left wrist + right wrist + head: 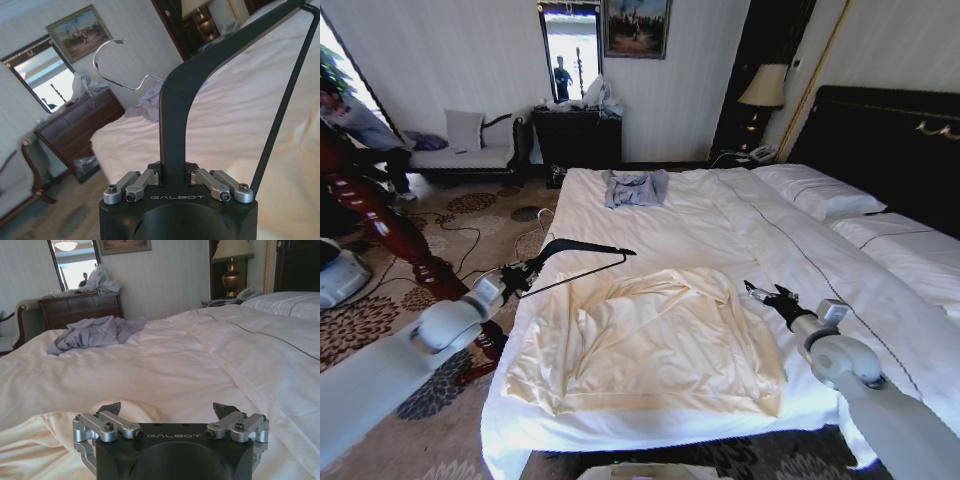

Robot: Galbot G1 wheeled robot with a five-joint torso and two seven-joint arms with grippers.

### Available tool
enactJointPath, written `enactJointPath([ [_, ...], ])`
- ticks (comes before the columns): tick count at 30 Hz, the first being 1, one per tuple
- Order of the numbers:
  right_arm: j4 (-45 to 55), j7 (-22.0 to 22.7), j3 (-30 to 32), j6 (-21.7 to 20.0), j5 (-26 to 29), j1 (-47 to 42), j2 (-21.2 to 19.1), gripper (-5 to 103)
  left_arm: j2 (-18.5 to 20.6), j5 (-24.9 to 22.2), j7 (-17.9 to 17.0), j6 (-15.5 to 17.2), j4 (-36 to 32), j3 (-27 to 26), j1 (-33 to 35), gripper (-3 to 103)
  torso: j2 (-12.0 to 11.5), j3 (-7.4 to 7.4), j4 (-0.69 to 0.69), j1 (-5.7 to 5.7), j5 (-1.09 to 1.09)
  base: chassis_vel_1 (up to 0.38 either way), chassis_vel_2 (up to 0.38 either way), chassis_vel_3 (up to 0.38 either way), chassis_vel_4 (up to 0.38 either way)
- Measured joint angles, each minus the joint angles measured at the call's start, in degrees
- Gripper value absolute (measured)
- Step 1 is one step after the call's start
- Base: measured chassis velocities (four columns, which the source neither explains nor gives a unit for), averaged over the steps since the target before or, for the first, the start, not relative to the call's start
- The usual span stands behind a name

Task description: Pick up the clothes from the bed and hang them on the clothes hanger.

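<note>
Pale cream-yellow long-sleeved shirt of thin soft fabric (pixel 655 345) lies crumpled on near part of wide white-sheeted bed (pixel 720 225), reaching almost to near edge & left edge; plain sheet open to its right and far side. Left gripper (pixel 517 277), just off bed's left edge, fingers clamped on thin black straight-bar hanger w/ metal hook (pixel 582 256), which juts right over sheet, just beyond shirt's far-left corner. Right gripper (pixel 762 294) low at shirt's right edge, fingers apart, nothing held. Small blue-grey garment (pixel 636 187) bunched at far side of bed. Reddish-brown turned wooden post (pixel 390 235) on patterned carpet (pixel 470 215), left. Dark dresser (pixel 578 135) at far wall.
</note>
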Motion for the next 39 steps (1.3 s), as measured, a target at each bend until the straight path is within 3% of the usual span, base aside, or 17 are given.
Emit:
enactJointPath([
  [4,-1.7,-0.1,-2.0,0.0,-0.2,2.8,-0.3,100,-3.9,-0.2,-0.6,0.1,2.6,4.5,-3.0,22,0.0,0.01,-0.01,0.01,0.01,0.000,0.000,0.000,0.000],
  [13,-8.0,-1.9,-9.5,0.1,-1.2,11.6,-2.1,100,-5.0,2.7,1.1,0.9,3.9,15.7,-10.1,22,0.0,0.00,0.03,-0.01,0.02,0.000,0.000,0.000,0.000],
  [18,-13.1,-2.9,-16.0,0.4,-2.5,17.8,-1.8,100,-6.7,3.4,1.7,1.9,6.3,23.7,-19.0,22,0.0,0.00,0.02,-0.01,0.02,0.000,0.000,0.000,0.000],
  [23,-16.7,-3.5,-19.1,0.6,-2.8,21.0,-0.9,100,-8.5,3.6,2.0,2.6,9.0,28.2,-24.3,22,0.0,0.00,0.02,0.00,0.02,0.000,0.000,0.000,0.000],
  [33,-19.1,-4.4,-21.9,0.2,-2.1,22.6,-0.2,99,-10.0,4.5,2.0,3.0,10.3,30.7,-25.2,22,0.0,0.00,0.03,-0.01,0.00,0.000,0.000,0.000,0.000],
  [34,-19.7,-4.4,-22.3,0.2,-2.2,22.9,0.2,90,-10.2,4.6,2.0,3.0,10.4,30.9,-25.1,22,0.0,0.00,0.03,-0.01,0.00,0.000,0.000,0.000,0.000],
  [39,-21.4,-4.1,-22.6,0.1,-2.1,24.0,0.8,88,-11.5,4.6,2.0,3.2,11.1,32.0,-25.7,22,0.0,0.00,0.03,0.00,0.00,0.000,0.000,0.000,0.000],
])
